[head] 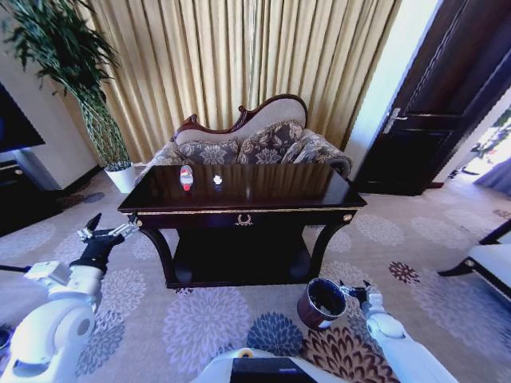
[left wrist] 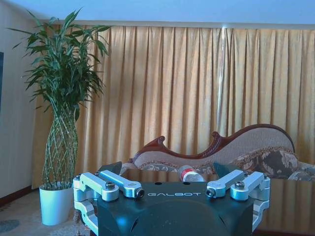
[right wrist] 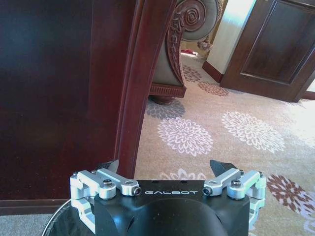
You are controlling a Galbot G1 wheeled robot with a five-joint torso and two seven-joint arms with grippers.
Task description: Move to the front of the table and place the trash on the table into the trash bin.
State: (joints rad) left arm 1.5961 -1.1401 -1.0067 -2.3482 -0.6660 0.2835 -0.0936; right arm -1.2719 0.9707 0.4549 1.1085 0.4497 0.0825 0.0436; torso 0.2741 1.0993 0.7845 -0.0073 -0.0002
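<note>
text: GALBOT | on: left pincer (left wrist: 167, 172) housing | also: right pincer (right wrist: 165, 167) housing

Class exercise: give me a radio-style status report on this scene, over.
Left hand open by table's left corner. Right hand open beside maroon-brown round bin on carpet. Clear red-labelled bottle and white paper wad on dark glossy table. Nothing obstructing.
</note>
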